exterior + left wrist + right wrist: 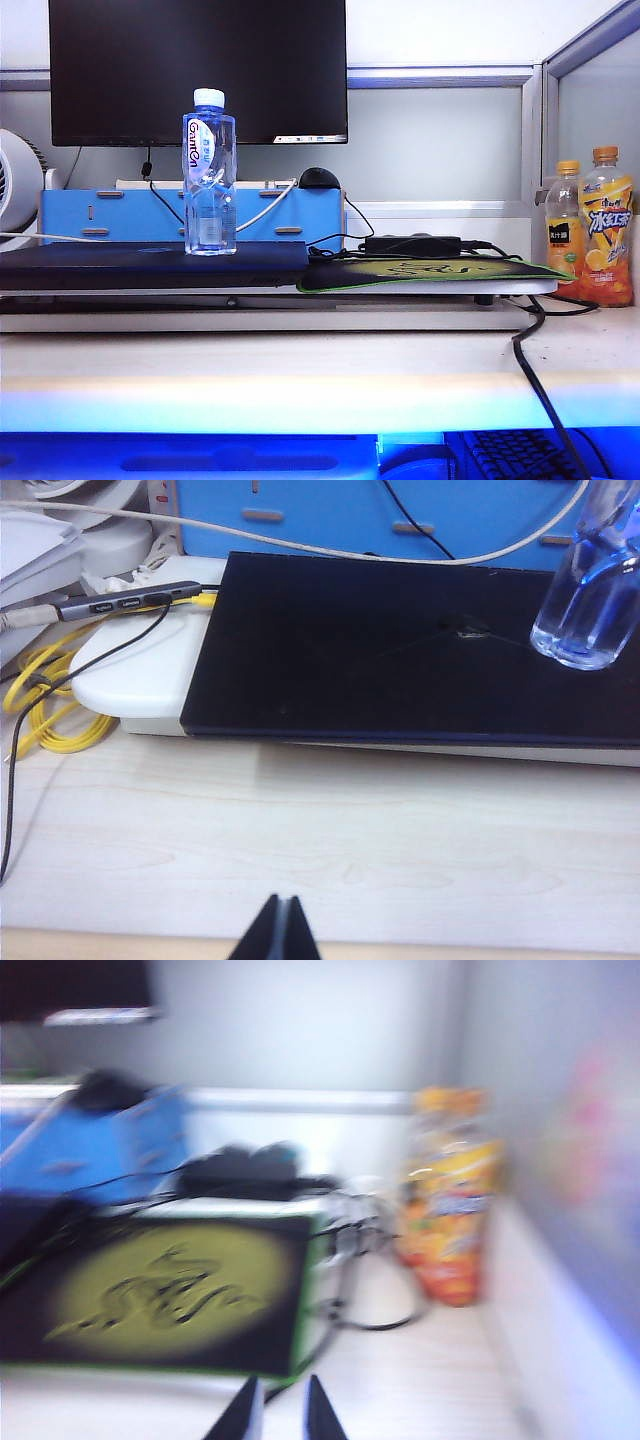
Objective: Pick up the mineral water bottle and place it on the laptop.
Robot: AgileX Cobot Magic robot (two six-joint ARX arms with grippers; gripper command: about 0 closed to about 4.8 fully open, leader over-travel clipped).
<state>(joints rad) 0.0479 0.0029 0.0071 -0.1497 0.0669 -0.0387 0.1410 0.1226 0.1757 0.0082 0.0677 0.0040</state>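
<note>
The mineral water bottle (209,172) carries "Ganten" running vertically in dark red letters on its white label. The orange-labelled drink bottles (592,228) show large white Chinese characters, too small to read surely.

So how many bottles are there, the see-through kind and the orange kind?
Clear mineral water bottle, standing on the laptop: 1
Orange drink bottles at the table's right edge: 2
Total bottles: 3
</note>
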